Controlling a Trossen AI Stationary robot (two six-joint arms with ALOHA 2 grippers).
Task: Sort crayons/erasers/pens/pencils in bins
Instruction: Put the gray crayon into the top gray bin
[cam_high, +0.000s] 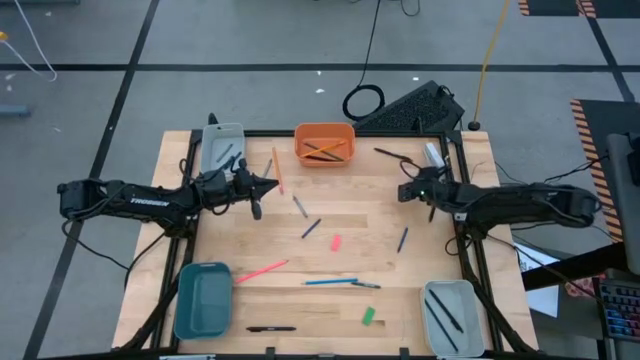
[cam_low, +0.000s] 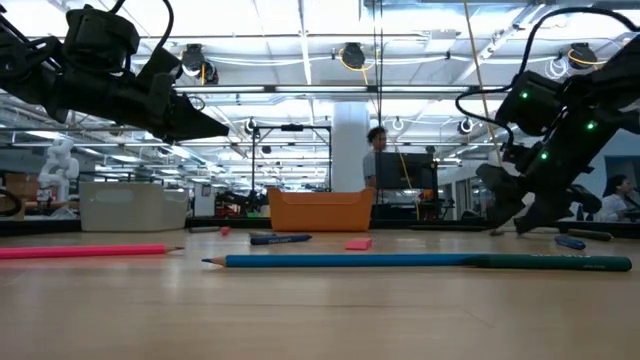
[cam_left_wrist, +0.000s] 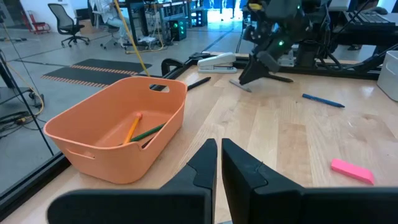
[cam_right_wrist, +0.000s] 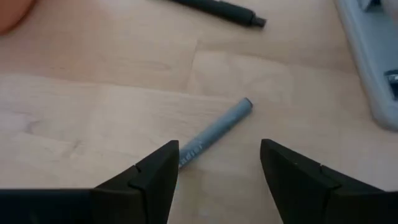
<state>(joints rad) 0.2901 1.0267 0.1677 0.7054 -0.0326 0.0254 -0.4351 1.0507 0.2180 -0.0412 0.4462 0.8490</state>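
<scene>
My right gripper (cam_right_wrist: 217, 165) is open near the table's far right, low over a grey crayon (cam_right_wrist: 214, 133) that lies flat on the wood between its fingers, untouched. My left gripper (cam_left_wrist: 219, 163) is shut and empty, raised above the table's far left (cam_high: 266, 187), beside the orange bin (cam_high: 324, 143), which holds pencils. More crayons (cam_high: 311, 228), a pink eraser (cam_high: 336, 241), a green eraser (cam_high: 368, 316), a pink pencil (cam_high: 260, 271), a blue pencil (cam_high: 330, 282) and a black pen (cam_high: 270, 328) lie loose on the table.
A teal bin (cam_high: 203, 298) stands near left, a pale grey bin (cam_high: 450, 315) with pens near right, and another pale grey bin (cam_high: 222, 148) far left. A black pen (cam_right_wrist: 217, 9) and a pale grey object (cam_right_wrist: 373, 62) lie just beyond the right gripper.
</scene>
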